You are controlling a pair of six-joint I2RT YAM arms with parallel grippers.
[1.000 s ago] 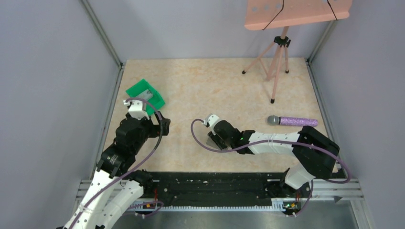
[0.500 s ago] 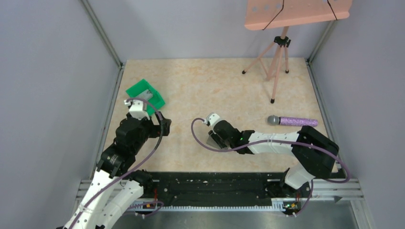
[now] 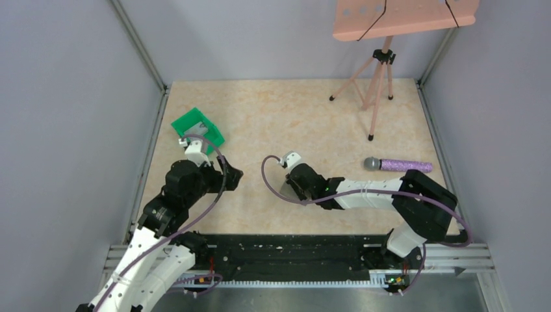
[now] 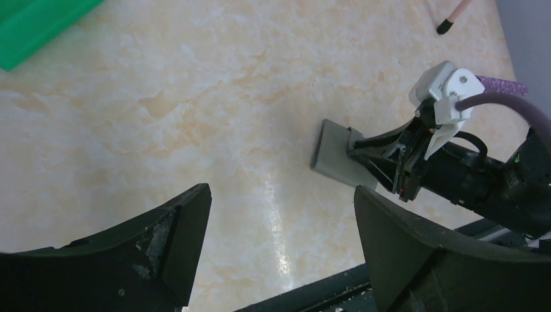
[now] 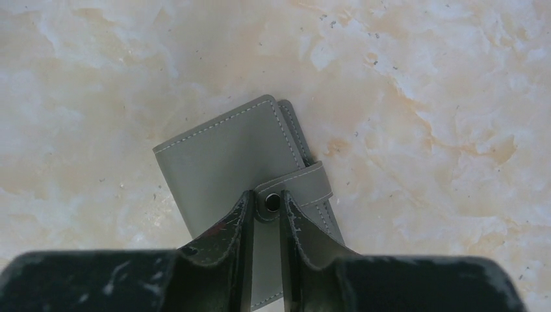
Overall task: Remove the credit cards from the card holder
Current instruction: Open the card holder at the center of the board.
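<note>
Swung inward since the earlier frame, the left gripper [image 4: 282, 198] is held wide and empty. The right gripper [image 5: 265, 214] is pinched on the snap tab [image 5: 299, 184] of the closed card holder [image 5: 221, 162], laid flat on the worktop [image 3: 292, 110]. Light and pliable, it is judged best taken by that tab.

The card holder [image 5: 221, 162] looks like matt grey stitched leather, perhaps synthetic, on a glossy marble-patterned table [image 5: 422, 78].

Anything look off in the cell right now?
Nothing spilled or broken. The card holder lies skewed, snap tab fastened, right end effector straddling it. The bin sits askew at the table's left edge; the mic lies flat.
</note>
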